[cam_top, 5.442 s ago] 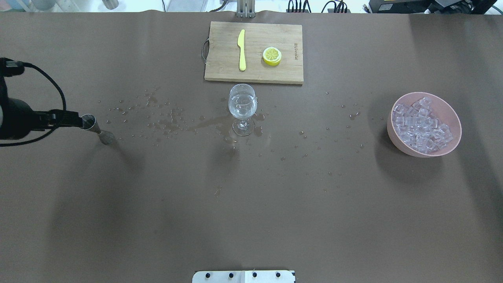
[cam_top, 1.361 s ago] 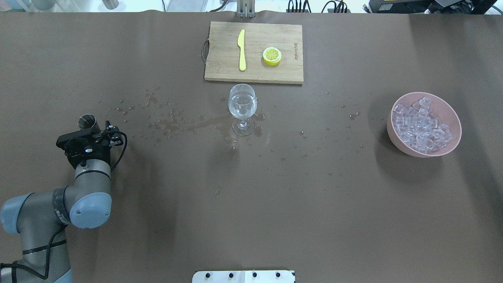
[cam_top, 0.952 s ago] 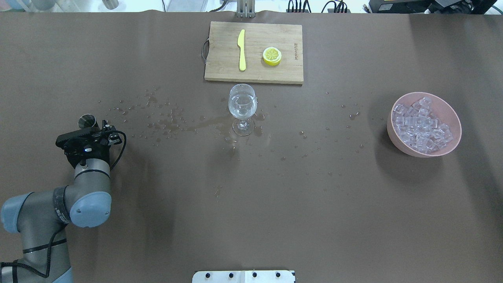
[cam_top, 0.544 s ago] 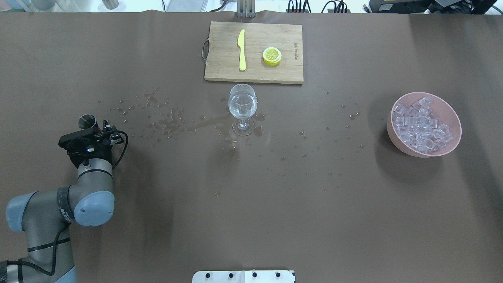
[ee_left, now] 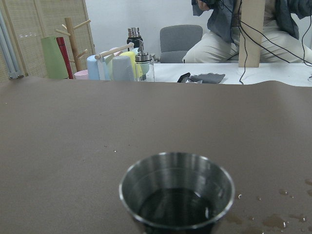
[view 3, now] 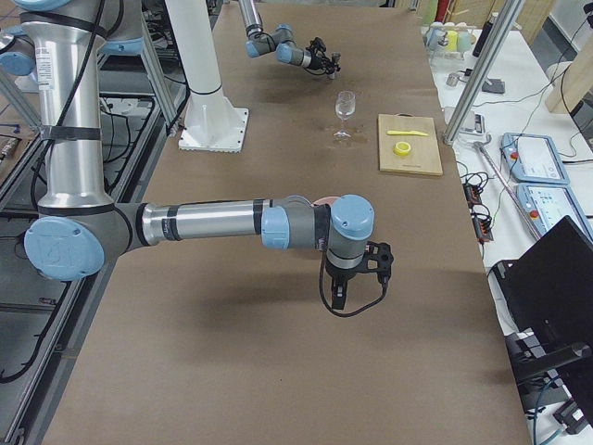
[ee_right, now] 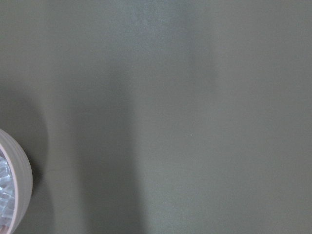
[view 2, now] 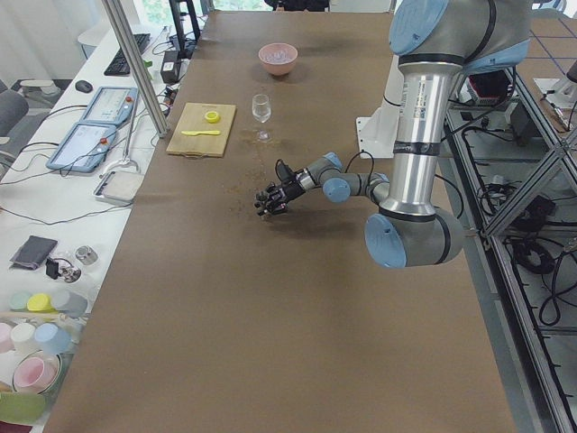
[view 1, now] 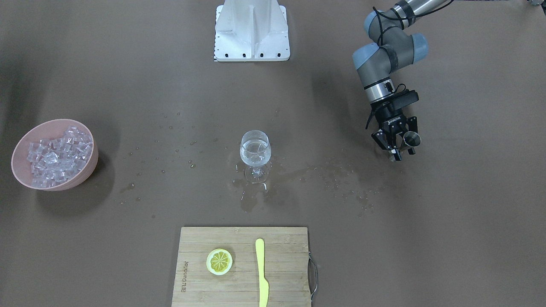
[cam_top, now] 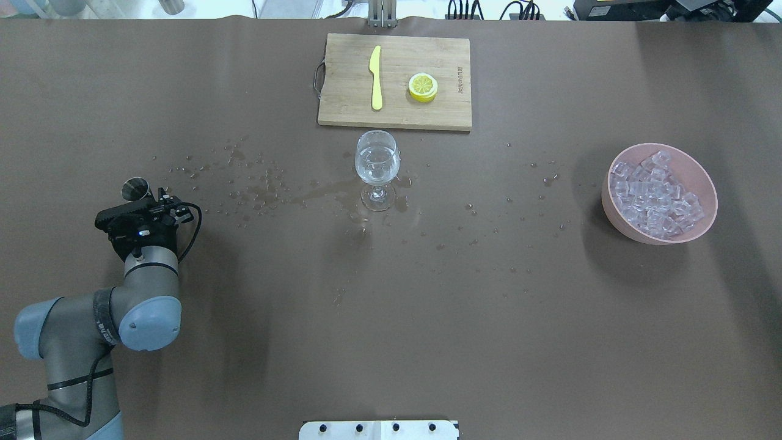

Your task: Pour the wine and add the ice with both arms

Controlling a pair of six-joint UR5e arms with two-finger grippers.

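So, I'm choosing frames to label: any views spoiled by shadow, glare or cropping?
Right wrist view: plain brown tabletop under a broad soft shadow band, round pink bowl cut off at the edge. Overhead view: strip beyond the tabletop blown out white; clear stemmed wine glass low in contrast.

Glass (cam_top: 377,166) ctr, board (cam_top: 348,116) behind, bowl (cam_top: 691,164) w/ ice (cam_top: 657,195) R, cup (cam_top: 135,188) L

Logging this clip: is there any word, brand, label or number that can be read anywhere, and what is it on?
"ROBOTIQ": small white lettering on the black body of the left gripper, only just legible in the front-facing view.
Brand mark burned along one edge of the cutting board: too small and blurred to read.
No other text can be read in any view.
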